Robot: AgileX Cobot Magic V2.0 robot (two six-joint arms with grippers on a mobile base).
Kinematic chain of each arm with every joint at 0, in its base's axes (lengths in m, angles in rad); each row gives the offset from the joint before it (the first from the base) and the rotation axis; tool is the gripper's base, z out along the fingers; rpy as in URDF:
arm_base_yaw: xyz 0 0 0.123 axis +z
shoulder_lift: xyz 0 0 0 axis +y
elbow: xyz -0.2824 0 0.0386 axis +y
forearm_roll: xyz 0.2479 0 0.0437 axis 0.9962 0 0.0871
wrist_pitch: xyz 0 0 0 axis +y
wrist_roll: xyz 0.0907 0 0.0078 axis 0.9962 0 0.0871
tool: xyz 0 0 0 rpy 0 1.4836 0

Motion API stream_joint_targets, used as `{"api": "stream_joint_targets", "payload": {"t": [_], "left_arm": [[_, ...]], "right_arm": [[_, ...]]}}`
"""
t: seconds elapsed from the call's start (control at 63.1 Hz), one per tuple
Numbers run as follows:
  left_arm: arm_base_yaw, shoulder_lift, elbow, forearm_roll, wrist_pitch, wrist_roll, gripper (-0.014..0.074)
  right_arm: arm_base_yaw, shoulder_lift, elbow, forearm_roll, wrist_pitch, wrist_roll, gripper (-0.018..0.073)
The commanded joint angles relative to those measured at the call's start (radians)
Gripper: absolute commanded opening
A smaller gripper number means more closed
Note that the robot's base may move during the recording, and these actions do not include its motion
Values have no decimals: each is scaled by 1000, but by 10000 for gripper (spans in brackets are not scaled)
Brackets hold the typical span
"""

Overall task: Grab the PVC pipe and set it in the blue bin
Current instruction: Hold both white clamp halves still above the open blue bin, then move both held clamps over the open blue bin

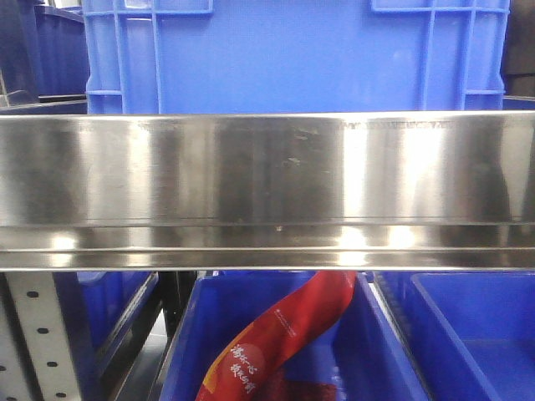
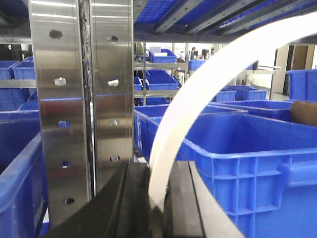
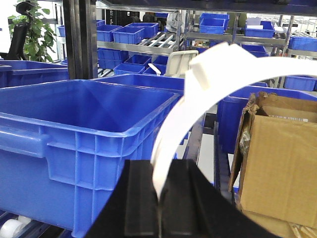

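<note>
A white curved PVC pipe (image 2: 198,94) rises from between the black fingers of my left gripper (image 2: 157,173), which is shut on its lower end, and arcs up to the right over a large blue bin (image 2: 237,148). In the right wrist view a white curved PVC pipe (image 3: 198,99) with a stepped joint near its top is pinched the same way by my right gripper (image 3: 159,168), beside a large blue bin (image 3: 99,129) on the left. I cannot tell whether both views show the same pipe. No gripper or pipe shows in the front view.
A steel shelf beam (image 1: 267,192) fills the front view, with a blue crate (image 1: 292,54) above and blue bins below, one holding a red packet (image 1: 276,342). A perforated steel upright (image 2: 79,99) stands close on the left. A cardboard box (image 3: 282,158) sits to the right.
</note>
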Motion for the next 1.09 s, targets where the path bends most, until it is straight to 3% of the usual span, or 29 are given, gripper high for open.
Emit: {"api": "stream_joint_targets", "payload": {"t": [0.0,0.428,0.744,0.839,0.982,1.077], "left_arm": [[-5,-4,-2,1,-47,0,-111],[-5,-4,-22,-12,-42,0,-111],[-5,162,-298,-12,210,0,-111],[-5,241,-358,-58,250,0,-111],[-6,341,-416,-189,284,114,-111],[-21,392,-441,-256,282,145,-111]], "right_arm": [[2,-4,1,-4,-24,0,-154],[2,-2,1,25,-59,0,-154],[2,143,-118,61,-92,0,-154],[2,219,-169,87,-110,-2,-154],[2,332,-207,148,-145,-2,-154],[3,402,-226,183,-152,-2,-154]]}}
